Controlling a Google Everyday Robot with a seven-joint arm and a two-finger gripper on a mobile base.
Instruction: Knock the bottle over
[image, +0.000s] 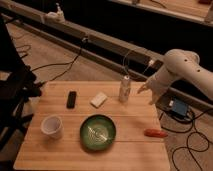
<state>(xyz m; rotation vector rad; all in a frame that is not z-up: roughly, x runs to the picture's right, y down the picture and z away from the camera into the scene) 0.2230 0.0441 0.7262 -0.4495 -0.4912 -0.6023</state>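
Note:
The bottle (124, 90) is slim, whitish and translucent with a white cap. It stands upright near the far right part of the wooden table (60, 150). My gripper (145, 88) is at the end of the white arm (182, 67), to the front right of the bottle, at about the height of its top or higher, a good hand's width or more away from it.
A flat white block (98, 99) and a black rectangular object (72, 99) lie left of the bottle. A white cup (52, 125) stands front left. A green bowl (98, 132) sits front centre. An orange-red object (155, 133) lies near the right edge. Cables cover the floor.

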